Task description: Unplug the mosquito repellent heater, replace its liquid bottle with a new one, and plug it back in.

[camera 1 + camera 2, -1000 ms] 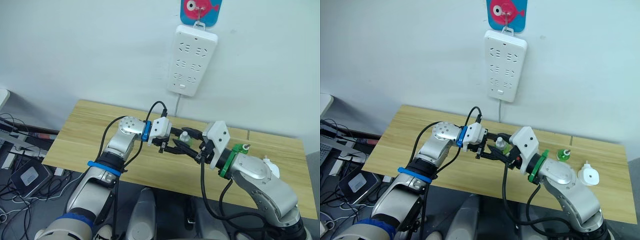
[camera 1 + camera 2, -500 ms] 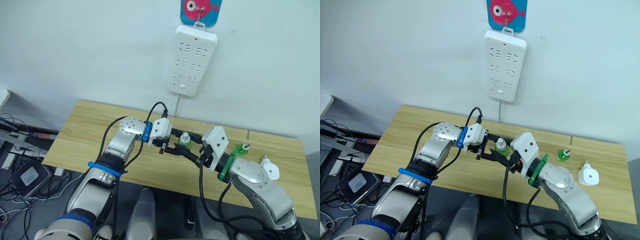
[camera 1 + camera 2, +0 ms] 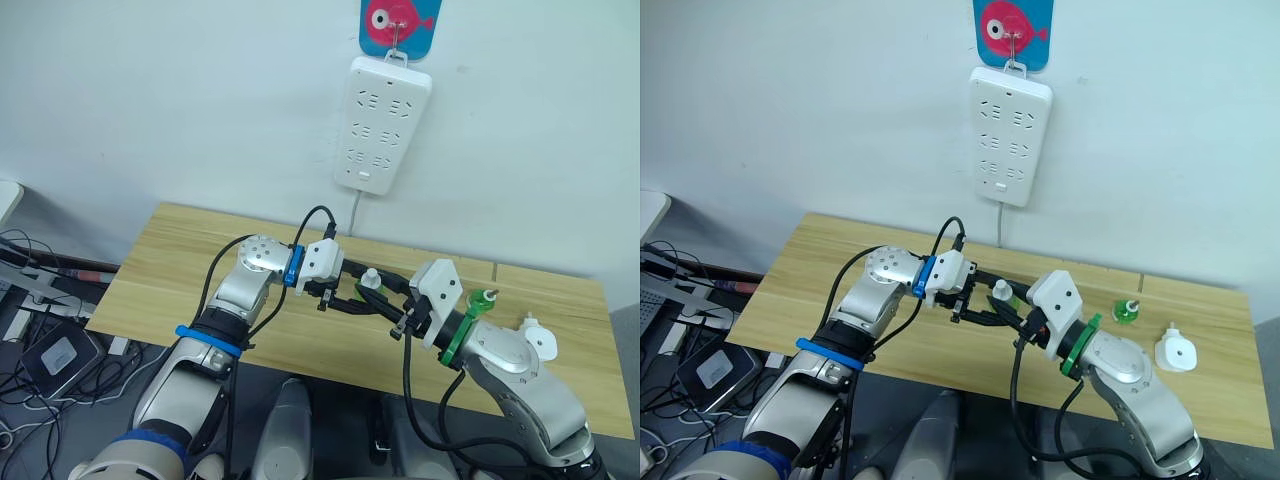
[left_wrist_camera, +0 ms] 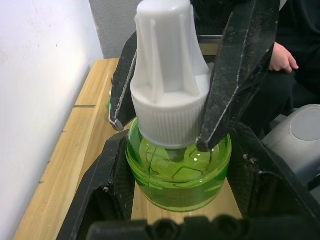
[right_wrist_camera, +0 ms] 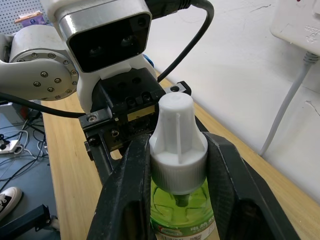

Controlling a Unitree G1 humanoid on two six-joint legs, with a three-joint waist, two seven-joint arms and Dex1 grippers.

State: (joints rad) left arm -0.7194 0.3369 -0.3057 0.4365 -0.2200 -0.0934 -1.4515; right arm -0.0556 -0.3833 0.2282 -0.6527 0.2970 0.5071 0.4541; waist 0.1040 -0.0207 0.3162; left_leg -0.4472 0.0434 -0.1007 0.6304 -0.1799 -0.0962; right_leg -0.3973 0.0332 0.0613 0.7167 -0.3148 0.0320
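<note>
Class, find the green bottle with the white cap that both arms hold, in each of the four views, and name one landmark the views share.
Left eye view: green bottle at centre, between the two arms.
Right eye view: at centre, above the wooden table.
Left wrist view: fills the middle.
Right wrist view: low centre.
Shared landmark: its white cap.

A light wood counter point(image 3: 180, 250) stands against a plain white wall point(image 3: 180, 100), with a white power strip point(image 3: 381, 125) hanging above it under a blue fish hook point(image 3: 397, 20), and tangled cables point(image 3: 40, 330) on the floor at its left end.
</note>
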